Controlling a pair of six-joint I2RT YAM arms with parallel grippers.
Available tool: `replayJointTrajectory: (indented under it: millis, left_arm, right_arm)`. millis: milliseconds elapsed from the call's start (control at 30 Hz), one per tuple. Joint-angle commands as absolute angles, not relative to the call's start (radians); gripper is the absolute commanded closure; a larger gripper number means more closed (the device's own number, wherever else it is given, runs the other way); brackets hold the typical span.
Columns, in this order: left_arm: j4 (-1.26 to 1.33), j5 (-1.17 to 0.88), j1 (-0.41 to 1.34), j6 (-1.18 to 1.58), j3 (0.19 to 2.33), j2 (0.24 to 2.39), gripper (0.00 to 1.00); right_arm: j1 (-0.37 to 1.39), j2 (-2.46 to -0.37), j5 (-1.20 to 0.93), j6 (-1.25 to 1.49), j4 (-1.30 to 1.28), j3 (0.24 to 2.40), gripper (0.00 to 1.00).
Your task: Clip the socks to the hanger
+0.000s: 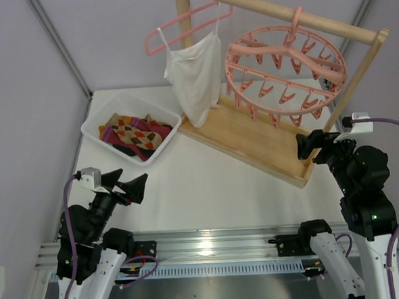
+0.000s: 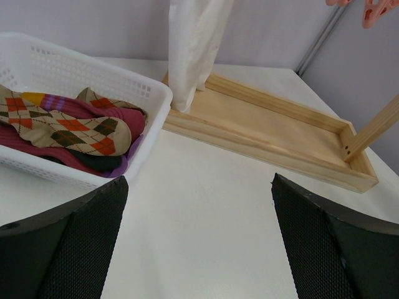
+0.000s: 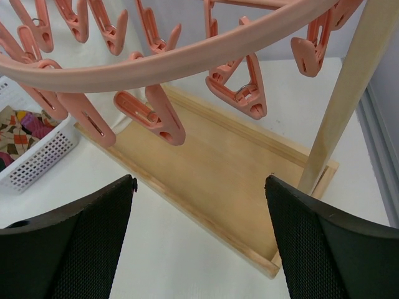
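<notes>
Left gripper (image 1: 128, 181) and right gripper (image 1: 308, 145) gape empty; the top argyle sock (image 1: 135, 132) lies upper-left to lower-right in the basket (image 1: 149, 103).

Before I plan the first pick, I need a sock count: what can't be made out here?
1. Socks: piled in the white basket; lower ones covered, count unclear in every view.
2. Hanger: right wrist view cuts off most of its rings; left wrist view shows only corner clips.
</notes>
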State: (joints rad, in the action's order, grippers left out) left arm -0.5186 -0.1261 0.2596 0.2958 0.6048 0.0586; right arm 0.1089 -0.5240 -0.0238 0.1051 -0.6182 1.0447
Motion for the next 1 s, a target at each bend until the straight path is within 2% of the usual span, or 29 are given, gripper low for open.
replayJointTrajectory:
  millis: [0, 167, 400, 667, 767, 967]
  left_arm:
    - [-0.502, -0.117, 0.265, 0.287, 0.606, 0.055, 0.00]
    - [-0.505, -0.114, 0.265, 0.285, 0.609, 0.055, 0.01]
    - [-0.506, -0.110, 0.265, 0.284, 0.604, 0.054, 0.00]
    - [-0.506, -0.106, 0.264, 0.279, 0.603, 0.063, 0.00]
    - [-0.509, -0.104, 0.264, 0.276, 0.606, 0.064, 0.01]
    - [-0.512, -0.103, 0.264, 0.278, 0.606, 0.060, 0.01]
  right_arm:
    - [0.107, -0.564, -0.011, 0.117, -0.587, 1.089, 0.12]
    - [0.133, -0.609, -0.002, 0.110, -0.597, 1.111, 0.13]
    - [0.264, -0.663, 0.138, 0.101, -0.609, 1.135, 0.14]
    - [0.570, -0.727, 0.510, 0.072, -0.594, 1.135, 0.18]
    - [0.624, -0.745, 0.609, 0.048, -0.562, 1.131, 0.21]
    - [0.646, -0.772, 0.657, 0.006, -0.520, 1.132, 0.25]
